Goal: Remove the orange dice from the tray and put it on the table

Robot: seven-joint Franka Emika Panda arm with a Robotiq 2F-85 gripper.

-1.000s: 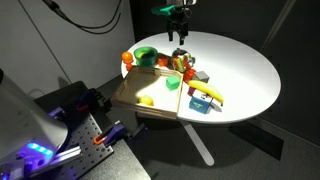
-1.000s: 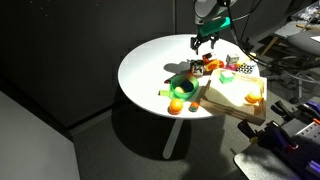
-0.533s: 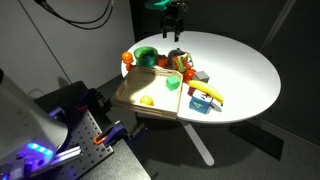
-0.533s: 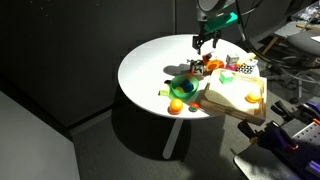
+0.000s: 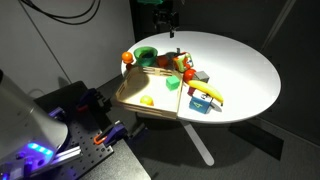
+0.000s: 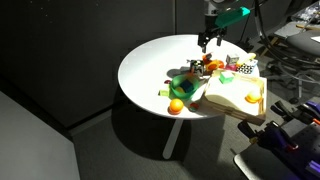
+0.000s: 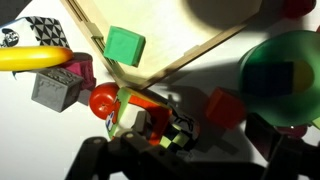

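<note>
My gripper (image 5: 166, 22) hangs high above the far side of the white table (image 5: 240, 60), open and empty; it also shows in the other exterior view (image 6: 210, 38). In the wrist view its dark fingers frame the bottom edge (image 7: 190, 165). An orange-red cube, the orange dice (image 7: 224, 108), lies on the table outside the light-wood tray (image 7: 190, 58), between the green bowl (image 7: 285, 75) and a cluster of toys. The tray (image 5: 128, 92) sits at the table's near edge and also shows in an exterior view (image 6: 232, 98).
A green cube (image 7: 124, 44) lies in the tray. A yellow banana (image 7: 30, 58), a grey block (image 7: 55, 90), a red ball (image 7: 103, 100), a checkered cube (image 7: 170, 128) and a black dotted die (image 7: 40, 28) crowd beside the tray. An orange ball (image 5: 127, 58) sits by the bowl (image 5: 146, 57).
My gripper has risen a little higher and drifted a little to the side, empty. The toys have not moved.
</note>
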